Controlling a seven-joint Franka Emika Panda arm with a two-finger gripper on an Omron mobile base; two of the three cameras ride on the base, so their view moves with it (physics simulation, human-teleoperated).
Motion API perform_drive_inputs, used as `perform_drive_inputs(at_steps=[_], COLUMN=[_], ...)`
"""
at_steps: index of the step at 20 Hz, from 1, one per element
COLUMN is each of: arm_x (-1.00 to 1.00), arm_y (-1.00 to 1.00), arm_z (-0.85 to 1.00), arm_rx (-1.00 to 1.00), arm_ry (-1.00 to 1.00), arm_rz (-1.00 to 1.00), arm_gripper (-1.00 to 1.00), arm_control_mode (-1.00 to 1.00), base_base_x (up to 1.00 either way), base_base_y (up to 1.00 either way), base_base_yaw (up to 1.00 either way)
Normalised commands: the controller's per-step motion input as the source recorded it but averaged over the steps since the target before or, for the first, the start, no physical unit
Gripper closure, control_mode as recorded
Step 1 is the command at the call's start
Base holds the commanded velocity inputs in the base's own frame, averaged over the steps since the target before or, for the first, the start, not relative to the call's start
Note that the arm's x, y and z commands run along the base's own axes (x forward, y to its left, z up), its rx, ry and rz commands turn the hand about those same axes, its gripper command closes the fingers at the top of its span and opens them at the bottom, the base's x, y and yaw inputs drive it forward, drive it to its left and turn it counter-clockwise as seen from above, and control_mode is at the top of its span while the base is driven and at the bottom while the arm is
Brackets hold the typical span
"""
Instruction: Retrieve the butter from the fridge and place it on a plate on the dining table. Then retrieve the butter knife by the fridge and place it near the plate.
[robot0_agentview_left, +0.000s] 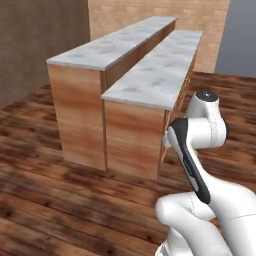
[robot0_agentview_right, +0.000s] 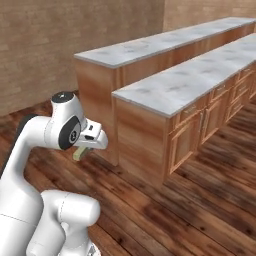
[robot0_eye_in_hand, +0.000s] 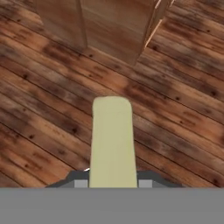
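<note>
One end effector (robot0_agentview_right: 82, 152) clamped on butter (robot0_eye_in_hand: 112, 142), hand view shows wood floor (robot0_eye_in_hand: 43, 109) beneath

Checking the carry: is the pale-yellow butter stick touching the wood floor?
Apart. In the right base view the pale-yellow butter stick hangs from the hand, well above the wood floor.

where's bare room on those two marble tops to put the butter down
Both tops look bare. The lower marble counter is free from its near end back along the drawer side. The taller marble counter behind it is free along its length too. No plate shows on either. The hand holds the butter high over the wood floor.
</note>
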Motion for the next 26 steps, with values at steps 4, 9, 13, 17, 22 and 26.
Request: perform_drive_inputs(at_steps=[4,9,13,17,22,26], arm_x=[0.00,0.00,0.00,0.00,0.00,0.00], arm_y=[0.00,0.00,0.00,0.00,0.00,0.00], arm_z=[0.00,0.00,0.00,0.00,0.00,0.00], arm_rx=[0.00,0.00,0.00,0.00,0.00,0.00], arm_ry=[0.00,0.00,0.00,0.00,0.00,0.00], arm_rz=[0.00,0.00,0.00,0.00,0.00,0.00], arm_gripper=[1.00,1.00,1.00,1.00,1.00,1.00], arm_control_mode=[1.00,1.00,1.00,1.00,1.00,1.00], base_base_x=[0.45,0.49,0.39,0.23,0.34,0.29], base_base_y=[1.00,1.00,1.00,1.00,1.00,1.00], base_base_yaw=[-0.25,-0.24,-0.26,-0.27,-0.28,-0.38])
